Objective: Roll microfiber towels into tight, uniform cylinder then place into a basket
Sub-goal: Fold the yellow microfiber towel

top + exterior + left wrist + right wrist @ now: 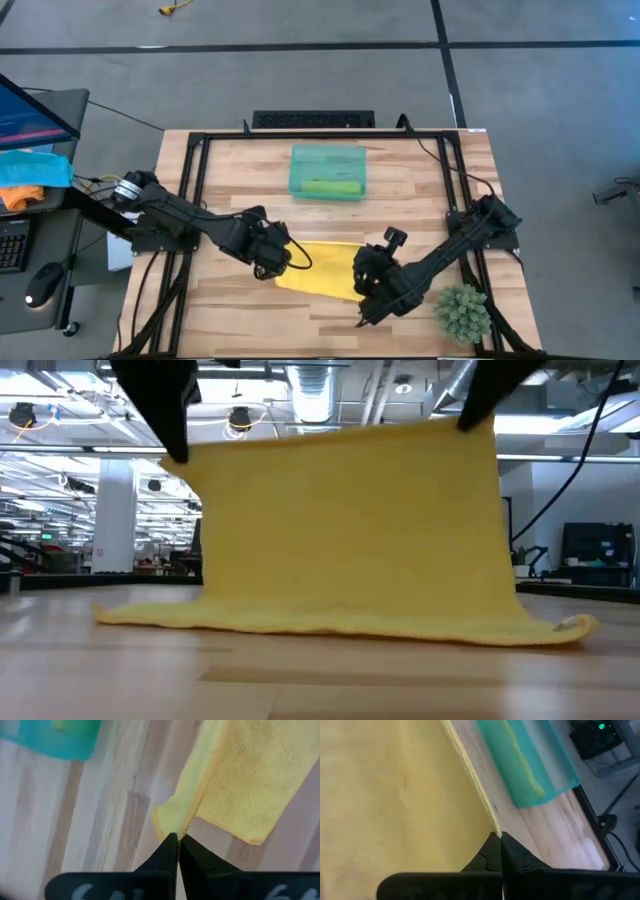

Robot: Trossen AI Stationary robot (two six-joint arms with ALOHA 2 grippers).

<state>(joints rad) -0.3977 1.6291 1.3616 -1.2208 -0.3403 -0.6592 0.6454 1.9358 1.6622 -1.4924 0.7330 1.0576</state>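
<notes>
The bright yellow towel (322, 268) is held up between my two grippers near the table's near middle. In the low view it hangs as a flat sheet (350, 530), with its lower edge (330, 622) lying on the table. My left gripper (277, 262) is shut on one upper corner and my right gripper (364, 283) on the other. The teal basket (328, 158) stands at the far middle with the rolled lime green towel (331, 187) inside; it also shows in the right wrist view (555, 775). My left gripper pinches a corner of the yellow towel (170, 822) between its two fingers. The corner is bunched at the fingertips. The towel hangs below, its lower edge on the table. My right gripper pinches the towel's other upper corner (492, 827) between its two fingertips, right at the hemmed edge. The cloth spreads flat and fairly taut away from the fingers and hangs down to the table.
A small green artificial plant (462, 312) stands at the near right corner. Black frame rails (195, 170) run along the table's sides. A side desk at the left holds blue and orange cloths (30, 178).
</notes>
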